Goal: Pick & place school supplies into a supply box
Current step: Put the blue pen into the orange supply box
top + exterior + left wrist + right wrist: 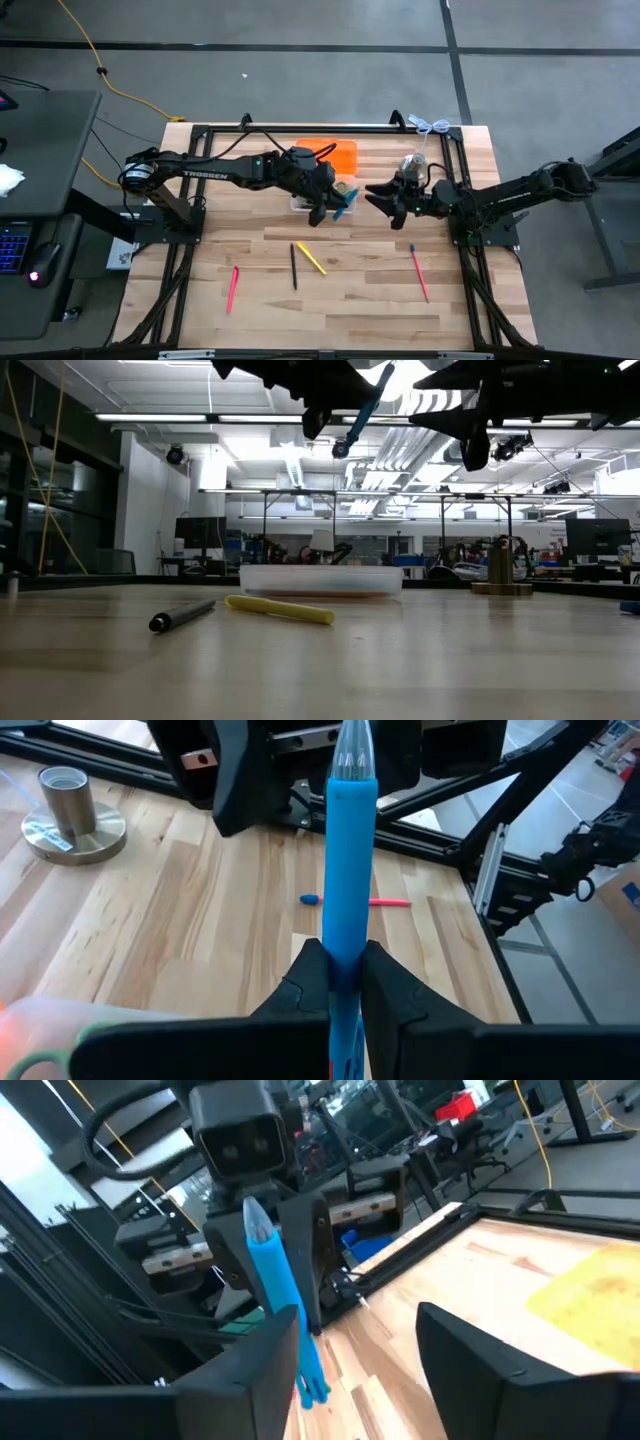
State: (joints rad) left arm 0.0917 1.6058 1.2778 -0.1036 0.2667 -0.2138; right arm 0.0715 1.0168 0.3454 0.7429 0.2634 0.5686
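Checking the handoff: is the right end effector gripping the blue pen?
No. In the right wrist view the right end effector stands open beside the blue plastic pen, which the left end effector clamps.

Blue pen (350, 870) lower end hidden between left pincer (345, 975) fingers

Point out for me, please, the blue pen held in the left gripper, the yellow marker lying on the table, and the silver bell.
blue pen (349, 860): left wrist view, middle of its barrel.
yellow marker (280, 609): low view, middle of its body.
silver bell (68, 808): left wrist view, its cylindrical upper part.
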